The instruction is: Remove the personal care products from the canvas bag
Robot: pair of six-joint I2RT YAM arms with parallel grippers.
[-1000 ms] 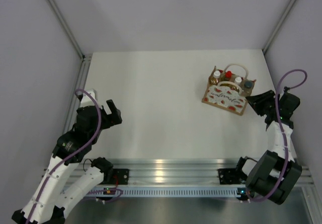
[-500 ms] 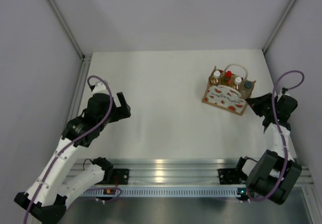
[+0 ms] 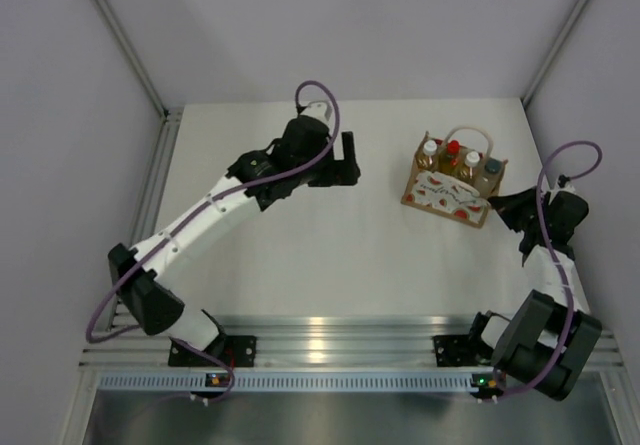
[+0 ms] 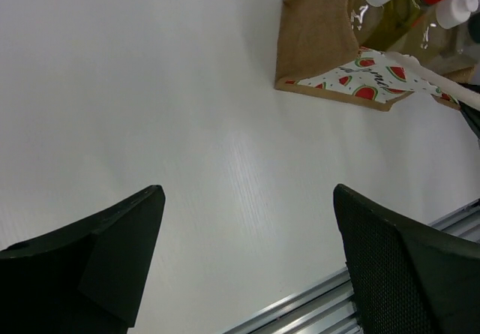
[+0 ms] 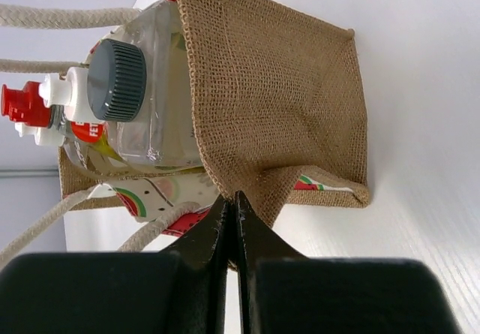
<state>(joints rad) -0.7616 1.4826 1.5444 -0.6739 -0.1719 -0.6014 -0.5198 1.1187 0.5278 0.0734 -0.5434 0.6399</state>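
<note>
I count one canvas bag [image 3: 445, 197], right at my right fingers [image 5: 259, 238]. Four bottles stand in it: two amber bottles [image 3: 429, 157] with white caps, one yellow bottle [image 3: 451, 157] with a red cap, and one clear bottle [image 5: 150, 116] with a dark grey cap, nearest those fingers. The bag has two white handles [image 3: 466, 129].

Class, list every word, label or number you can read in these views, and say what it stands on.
Nothing can be quoted.
Front panel of the bag: dark script among watermelon prints, too blurred to read.
Red label on a bottle behind the clear bottle: white letters, too small to read.
</note>
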